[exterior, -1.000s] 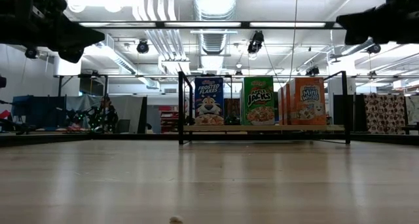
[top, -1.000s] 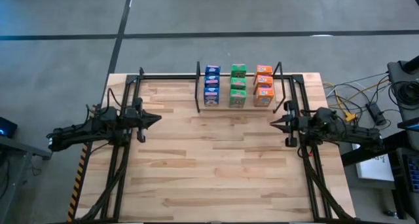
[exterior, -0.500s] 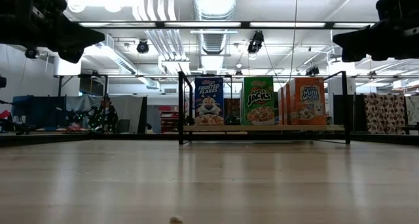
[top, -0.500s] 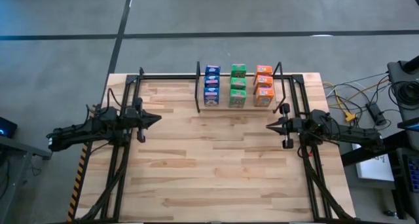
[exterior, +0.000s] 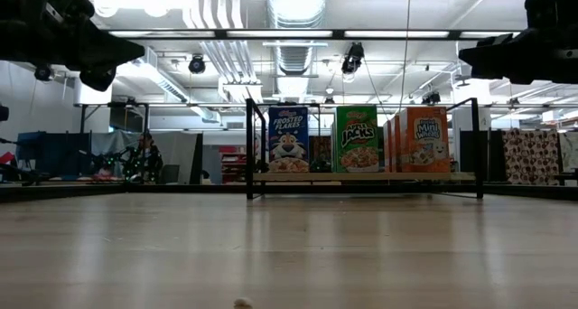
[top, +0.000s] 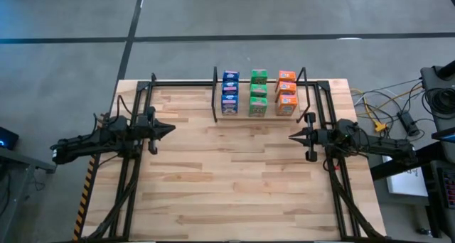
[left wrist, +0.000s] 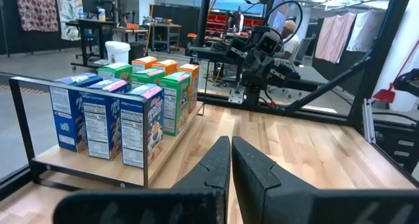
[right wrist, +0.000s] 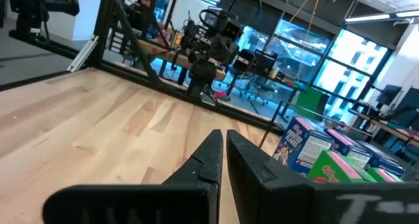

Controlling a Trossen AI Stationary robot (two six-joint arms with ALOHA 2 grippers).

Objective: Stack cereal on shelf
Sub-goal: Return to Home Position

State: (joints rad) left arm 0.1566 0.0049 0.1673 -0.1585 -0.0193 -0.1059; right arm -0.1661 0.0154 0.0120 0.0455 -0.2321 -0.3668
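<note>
Nine cereal boxes (top: 258,92) stand in blue, green, orange rows on shelf (exterior: 361,176) | left gripper (top: 169,129), right gripper (top: 293,136) hover over counter (top: 227,179) sides, fingers (left wrist: 215,166) pressed together

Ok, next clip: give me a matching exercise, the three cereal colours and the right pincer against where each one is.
1 blue boxes
2 green boxes
3 orange boxes
4 right pincer

A middle row of the shelf
B shelf row nearest the right pincer
C shelf row nearest the left pincer
D shut, above the table, off the shelf

Pairs: 1-C, 2-A, 3-B, 4-D
</note>
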